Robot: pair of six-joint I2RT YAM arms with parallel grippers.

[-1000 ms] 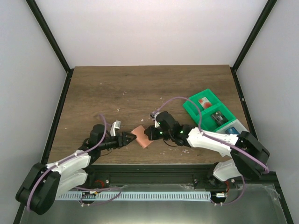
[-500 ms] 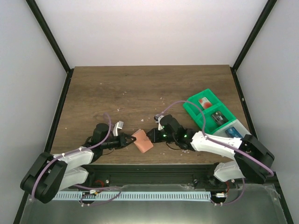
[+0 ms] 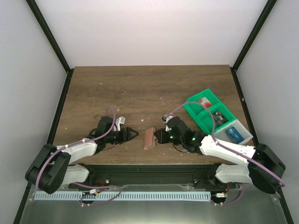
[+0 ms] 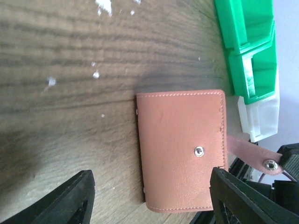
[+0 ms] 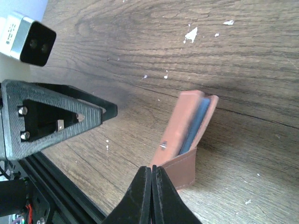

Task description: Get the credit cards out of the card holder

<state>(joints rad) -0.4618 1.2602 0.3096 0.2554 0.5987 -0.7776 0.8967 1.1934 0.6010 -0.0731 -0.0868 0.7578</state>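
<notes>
One seemingly light, floppy holder (image 4: 180, 149) stands edgewise; right jaws pinch its strap (image 4: 252, 155), left jaws gape. Best pinched across its faces.

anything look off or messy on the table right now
The card holder stands on its edge, slightly agape, rather than lying flat, and its snap strap is undone. Small white flecks are scattered over the table.

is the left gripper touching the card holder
Apart. The top view shows a strip of bare wood between the open left gripper and the card holder.
</notes>
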